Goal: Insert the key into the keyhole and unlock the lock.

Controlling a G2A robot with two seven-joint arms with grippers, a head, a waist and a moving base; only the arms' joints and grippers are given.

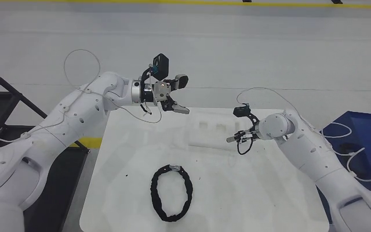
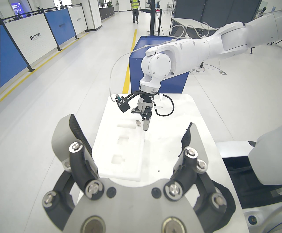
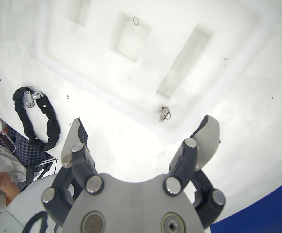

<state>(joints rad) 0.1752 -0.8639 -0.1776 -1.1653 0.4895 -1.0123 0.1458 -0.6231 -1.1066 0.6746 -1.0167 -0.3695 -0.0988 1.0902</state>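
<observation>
On the table [image 1: 116, 191], at 6 o'clock, a lock [image 1: 171, 192] is laid; left gripper [image 2: 131, 125] and right gripper [image 3: 142, 119] are held open

Dark logo and wordmark on a white partition panel [image 2: 36, 36]; small white print on a blue panel [image 2: 62, 24]

I work in a large, bright hall. The floor [image 2: 66, 77] is pale grey and a little shiny, and a yellow line [image 2: 126, 80] is painted along it. On one side there is a row of blue and white partition panels [image 2: 33, 39] in black frames. Just behind my white surface [image 2: 198, 123] stands a blue cabinet [image 2: 135, 72]. Farther back I see a white table [image 2: 182, 22] and dark screens [image 2: 220, 11].
</observation>
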